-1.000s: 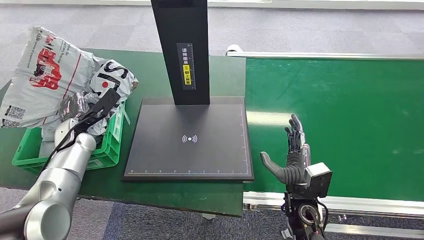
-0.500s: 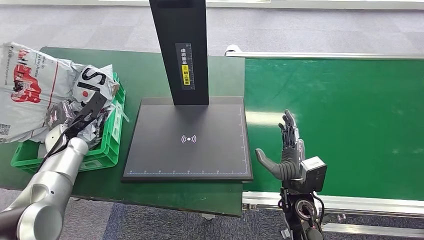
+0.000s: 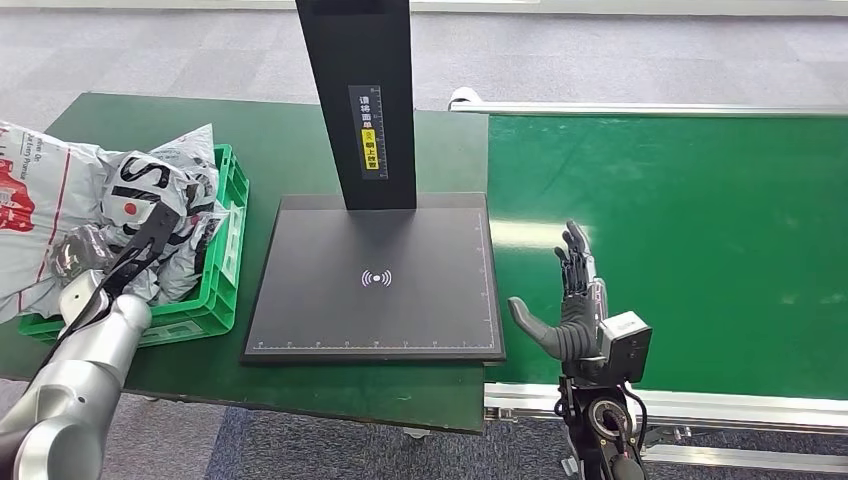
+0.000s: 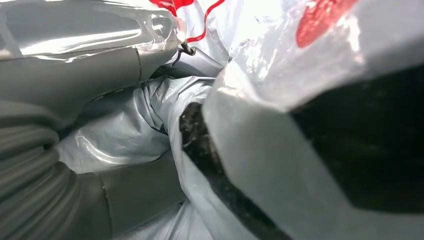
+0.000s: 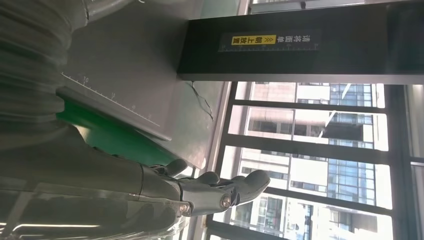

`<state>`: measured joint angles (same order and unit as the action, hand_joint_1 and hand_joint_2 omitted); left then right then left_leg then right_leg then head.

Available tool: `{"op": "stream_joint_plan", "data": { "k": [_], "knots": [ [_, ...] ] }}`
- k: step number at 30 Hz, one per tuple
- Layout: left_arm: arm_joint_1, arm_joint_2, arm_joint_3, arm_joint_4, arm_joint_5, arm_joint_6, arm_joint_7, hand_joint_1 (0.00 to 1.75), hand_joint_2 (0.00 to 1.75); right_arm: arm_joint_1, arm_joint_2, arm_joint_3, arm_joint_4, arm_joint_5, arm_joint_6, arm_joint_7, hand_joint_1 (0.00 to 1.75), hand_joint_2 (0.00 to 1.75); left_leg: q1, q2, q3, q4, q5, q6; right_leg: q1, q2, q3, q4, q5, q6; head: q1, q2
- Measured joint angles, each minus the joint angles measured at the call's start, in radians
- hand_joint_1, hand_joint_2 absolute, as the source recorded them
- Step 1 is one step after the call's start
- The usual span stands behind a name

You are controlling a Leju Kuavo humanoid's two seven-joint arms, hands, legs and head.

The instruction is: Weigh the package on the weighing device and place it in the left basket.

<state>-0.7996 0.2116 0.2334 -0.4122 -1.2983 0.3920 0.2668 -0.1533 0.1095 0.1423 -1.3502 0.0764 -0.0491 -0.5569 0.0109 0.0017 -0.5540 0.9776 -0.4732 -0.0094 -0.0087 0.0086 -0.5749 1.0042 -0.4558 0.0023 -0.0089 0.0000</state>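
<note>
The right hand (image 3: 575, 305) stands upright over the green belt (image 3: 680, 240), fingers spread, holding nothing. The left hand (image 3: 150, 235) reaches into the green basket (image 3: 225, 260) among grey packages (image 3: 150, 190); its grip cannot be told. The black scale (image 3: 375, 280) lies between.

Wireless sign on scale plate (image 3: 377, 278) (white)

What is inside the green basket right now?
Crumpled grey and white packages fill the green basket, with the left hand among them. The basket's bottom and anything beneath the pile are covered.
</note>
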Motion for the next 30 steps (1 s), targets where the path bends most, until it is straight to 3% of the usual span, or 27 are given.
{"op": "stream_joint_plan", "data": {
  "k": [3, 4, 5, 9, 12, 16, 19, 24, 30],
  "knots": [
    [0.013, 0.004, 0.009, -0.007, -0.010, -0.016, -0.004, 0.32, 1.75, -0.001, 0.006, 0.000, 0.004, 0.004, 0.004, 0.001, 0.00, 1.75, 0.000, 0.000, 0.000, 0.000, 0.000, 0.000, 0.000, 0.000, 0.000, 0.000, 0.000, 0.000, 0.000, 0.000],
    [0.017, 0.004, 0.011, -0.011, -0.017, -0.019, -0.002, 0.00, 1.75, -0.002, 0.008, 0.000, 0.006, 0.005, 0.006, 0.001, 0.00, 1.75, 0.000, 0.000, 0.000, 0.000, 0.000, 0.000, 0.000, 0.000, 0.000, 0.000, 0.000, 0.000, 0.000, 0.000],
    [0.021, 0.004, 0.012, -0.016, -0.027, -0.016, 0.002, 0.00, 1.75, -0.005, 0.010, 0.000, 0.008, 0.006, 0.008, 0.002, 0.00, 1.75, 0.000, 0.000, 0.000, 0.000, 0.000, 0.000, 0.000, 0.000, 0.000, 0.000, 0.000, 0.000, 0.000, 0.000],
    [0.034, 0.002, 0.013, -0.034, -0.054, 0.026, 0.025, 0.00, 0.00, -0.019, 0.019, 0.000, 0.018, 0.009, 0.014, 0.009, 0.00, 1.75, 0.000, 0.000, 0.000, 0.000, 0.000, 0.000, 0.000, 0.000, 0.000, 0.000, 0.000, 0.000, 0.000, 0.000],
    [0.043, -0.002, 0.023, -0.048, -0.035, 0.075, -0.001, 0.00, 0.00, -0.023, 0.024, 0.000, 0.022, 0.011, 0.016, 0.014, 0.00, 1.75, 0.000, -0.001, 0.000, 0.000, 0.000, 0.000, 0.000, 0.000, 0.000, 0.000, 0.000, 0.000, 0.000, 0.000],
    [0.068, -0.022, 0.047, -0.100, 0.037, 0.149, -0.103, 0.00, 0.00, -0.023, 0.027, 0.000, 0.023, 0.012, 0.016, 0.019, 0.00, 1.75, 0.000, -0.001, -0.002, 0.000, 0.000, 0.000, 0.000, 0.000, -0.003, 0.000, 0.000, 0.000, 0.000, 0.000],
    [0.096, -0.052, 0.055, -0.180, 0.164, 0.186, -0.235, 0.00, 0.00, -0.022, 0.027, -0.001, 0.023, 0.007, 0.012, 0.019, 0.00, 1.75, 0.000, -0.001, -0.004, 0.001, 0.000, 0.000, 0.000, -0.001, -0.004, 0.000, 0.000, 0.000, 0.000, 0.000],
    [0.183, -0.119, 0.055, -0.400, 0.516, 0.273, -0.497, 0.00, 0.00, -0.003, 0.027, -0.001, 0.023, -0.006, -0.004, 0.004, 0.00, 1.75, 0.000, 0.000, -0.005, 0.001, 0.000, 0.000, 0.000, 0.000, -0.005, 0.000, 0.000, 0.000, 0.000, 0.000],
    [0.274, -0.200, 0.060, -0.636, 0.703, 0.276, -0.757, 0.00, 0.00, 0.004, 0.026, -0.001, 0.024, -0.018, -0.017, -0.010, 0.00, 1.75, 0.000, -0.001, -0.006, 0.001, -0.001, 0.000, 0.000, -0.001, -0.006, -0.001, 0.000, 0.000, 0.000, 0.000]
  ]
}}
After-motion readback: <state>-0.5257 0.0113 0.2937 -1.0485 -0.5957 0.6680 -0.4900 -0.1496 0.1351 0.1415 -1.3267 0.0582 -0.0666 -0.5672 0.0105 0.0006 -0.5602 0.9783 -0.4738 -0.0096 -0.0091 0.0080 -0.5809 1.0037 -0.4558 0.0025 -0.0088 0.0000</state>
